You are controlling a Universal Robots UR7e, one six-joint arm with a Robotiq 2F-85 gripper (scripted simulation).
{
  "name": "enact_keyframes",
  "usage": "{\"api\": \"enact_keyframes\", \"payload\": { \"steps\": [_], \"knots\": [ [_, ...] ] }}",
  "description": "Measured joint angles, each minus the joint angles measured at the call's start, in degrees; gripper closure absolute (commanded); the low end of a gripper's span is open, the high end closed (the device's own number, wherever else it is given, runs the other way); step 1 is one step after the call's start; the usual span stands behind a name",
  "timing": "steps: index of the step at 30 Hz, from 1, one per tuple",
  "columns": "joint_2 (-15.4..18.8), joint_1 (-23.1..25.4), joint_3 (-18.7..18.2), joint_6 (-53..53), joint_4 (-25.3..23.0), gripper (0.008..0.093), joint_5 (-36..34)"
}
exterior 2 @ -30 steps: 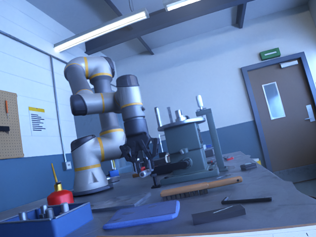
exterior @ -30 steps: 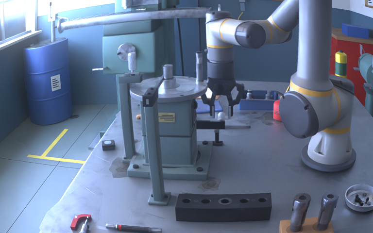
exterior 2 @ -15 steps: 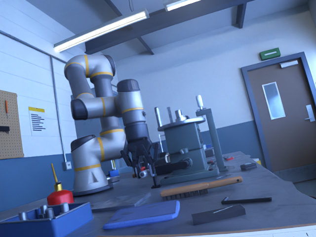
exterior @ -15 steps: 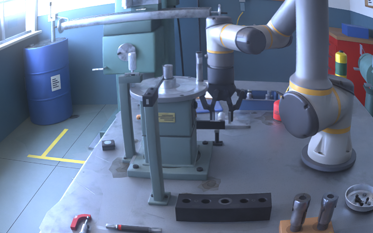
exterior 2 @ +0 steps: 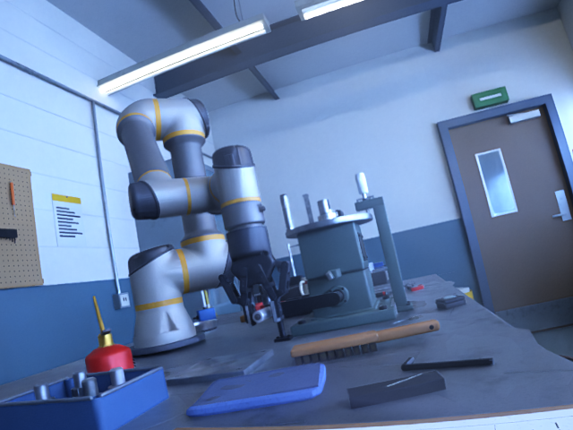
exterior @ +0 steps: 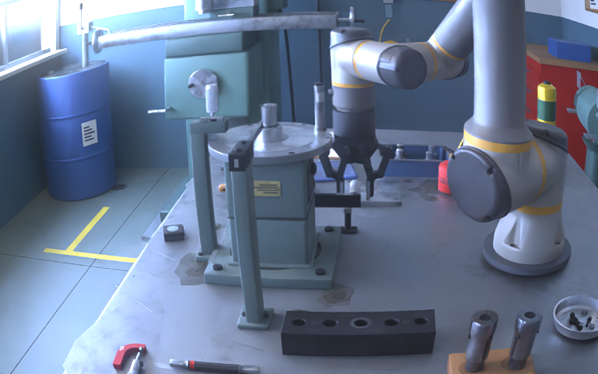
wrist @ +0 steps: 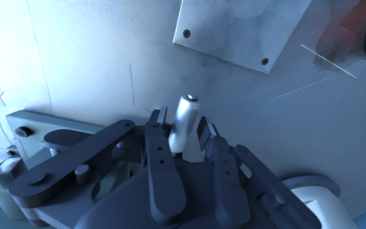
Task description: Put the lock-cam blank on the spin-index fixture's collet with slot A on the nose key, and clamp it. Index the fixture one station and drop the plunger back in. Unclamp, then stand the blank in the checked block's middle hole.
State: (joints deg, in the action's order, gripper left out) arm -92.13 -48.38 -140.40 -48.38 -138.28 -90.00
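The clamp lever's pale round handle (wrist: 184, 124) sticks out level from the end of a black arm (exterior: 337, 200) on the right side of the spin-index fixture (exterior: 275, 194). My gripper (wrist: 183, 123) is lowered around this handle and stands open, holding nothing. The lock-cam blank (exterior: 269, 115) stands upright on the collet at the middle of the fixture's round plate. The plunger is on the post at the plate's left edge. The checked block (exterior: 358, 331), dark with a row of holes, lies at the front of the bench.
The fixture body is just left of the gripper. A flat steel plate (wrist: 240, 32) is bolted to the bench beyond it. A red oil can (exterior: 443, 177) and a blue tray (exterior: 414, 154) stand behind. Two collets (exterior: 502, 339) stand in a wooden holder at front right.
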Motion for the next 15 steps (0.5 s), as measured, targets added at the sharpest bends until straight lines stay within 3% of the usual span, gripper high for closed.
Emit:
{"api": "enact_keyframes", "payload": {
  "steps": [2, 15],
  "knots": [
    [0.00, 0.00, 0.00, 0.00, 0.00, 0.0534, 0.00],
    [-0.01, 0.01, 0.02, 0.00, -0.03, 0.0794, 0.06]
  ]
}}
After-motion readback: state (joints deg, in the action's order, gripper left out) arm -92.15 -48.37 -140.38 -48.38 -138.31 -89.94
